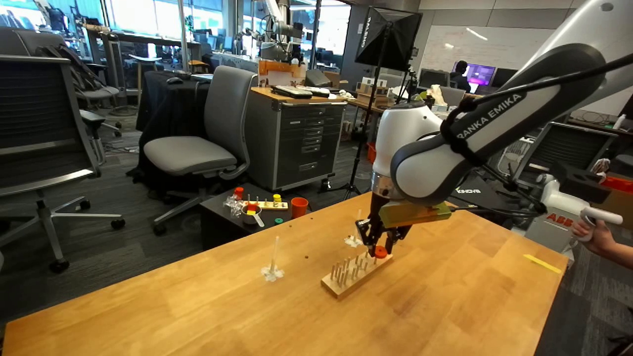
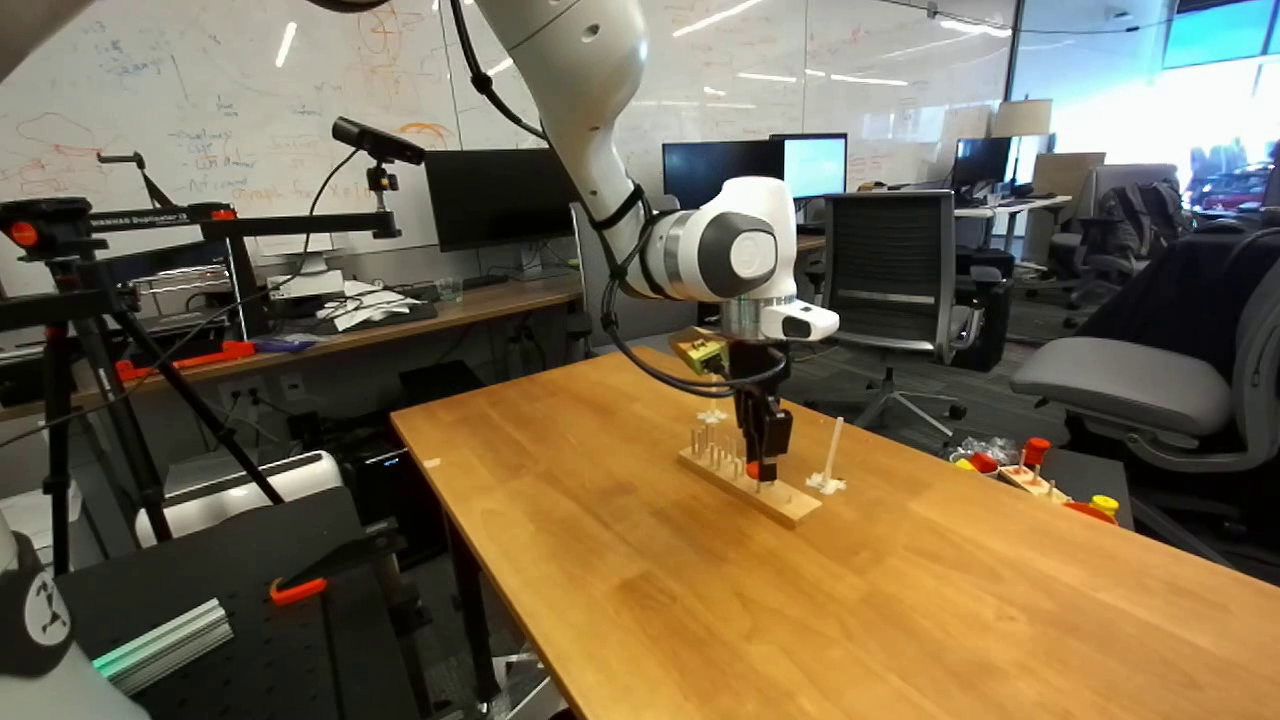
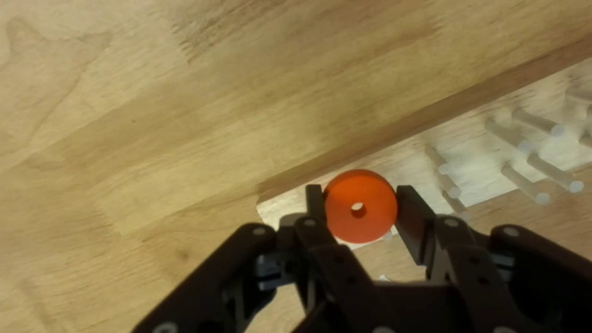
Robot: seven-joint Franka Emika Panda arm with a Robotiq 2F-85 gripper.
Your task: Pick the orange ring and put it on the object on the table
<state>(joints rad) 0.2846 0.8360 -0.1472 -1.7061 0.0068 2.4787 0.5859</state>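
- My black two-fingered gripper (image 3: pixel 360 205) has its fingers (image 3: pixel 316 201) pinched on the bright orange-red round ring (image 3: pixel 360 229).
- In the wrist view I see the ring over one end of the flat rectangular light-wood board (image 3: pixel 407 162) with thin upright pegs (image 3: pixel 536 121).
- I can't tell whether the ring touches a peg.
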